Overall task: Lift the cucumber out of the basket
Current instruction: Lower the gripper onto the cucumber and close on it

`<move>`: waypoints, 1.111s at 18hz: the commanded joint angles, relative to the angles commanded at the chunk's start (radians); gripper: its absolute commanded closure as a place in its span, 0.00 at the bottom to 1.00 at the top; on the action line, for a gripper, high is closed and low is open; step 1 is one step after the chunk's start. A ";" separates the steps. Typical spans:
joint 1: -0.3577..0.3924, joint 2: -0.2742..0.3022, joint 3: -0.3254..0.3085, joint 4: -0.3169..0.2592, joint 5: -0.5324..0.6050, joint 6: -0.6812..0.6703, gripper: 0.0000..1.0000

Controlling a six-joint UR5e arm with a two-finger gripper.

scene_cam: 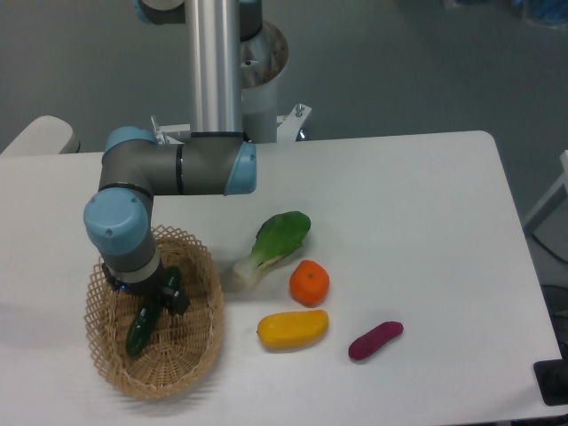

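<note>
The cucumber (142, 325) lies slantwise in the basket (197, 353), at the table's (426, 222) near left; glossy, stiff and light, it looks apt to slip, so a hold across its middle seems safest. The gripper (153, 297) hangs over its upper end, but whether the fingers are apart or closed I cannot tell. Beyond, well clear, lie the yellow fruit (292, 328), purple vegetable (375, 340), orange (309, 282) and bok choy (273, 245); only the basket rim crowds the approach.

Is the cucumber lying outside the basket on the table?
No, the cucumber lies inside the basket, under the gripper.
</note>
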 joint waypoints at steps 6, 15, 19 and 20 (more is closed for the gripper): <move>-0.002 -0.002 -0.002 0.000 -0.002 0.000 0.19; -0.002 -0.002 0.000 0.002 0.000 0.003 0.28; -0.002 -0.002 0.000 0.002 -0.002 0.005 0.38; -0.002 -0.002 0.000 0.002 -0.002 0.005 0.39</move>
